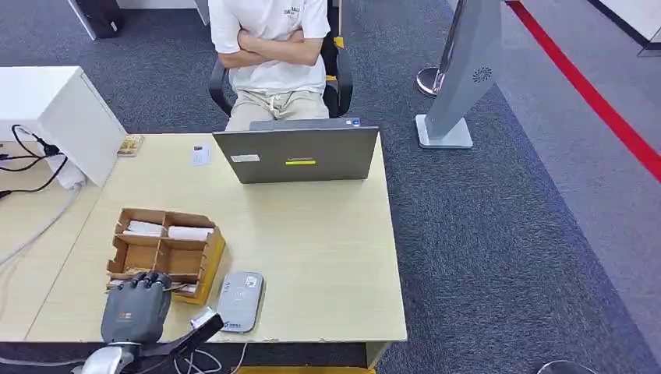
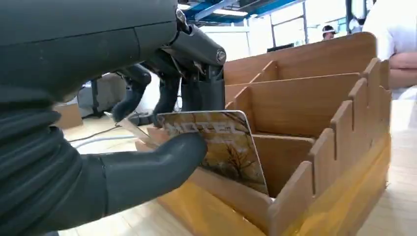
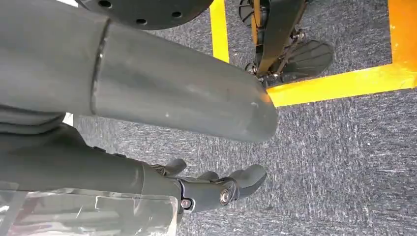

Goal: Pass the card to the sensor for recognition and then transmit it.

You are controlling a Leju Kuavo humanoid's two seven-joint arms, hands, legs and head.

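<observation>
a: the fingers (image 2: pixel 169 96) of the left hand (image 1: pixel 137 305), are they grasping something?
b: yes, thumb and fingers pinch the card (image 2: pixel 223 147), in the wooden box (image 1: pixel 167 251) front compartment, beside the sensor (image 1: pixel 240 301). the right hand (image 3: pixel 216 189) hangs loose, holding nothing.

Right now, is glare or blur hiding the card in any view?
Left wrist view: card sharp, its print pale with sheen, windows behind blown out. Head view: even light, left hand covers it. Right wrist view: right hand over carpet, soft.
</observation>
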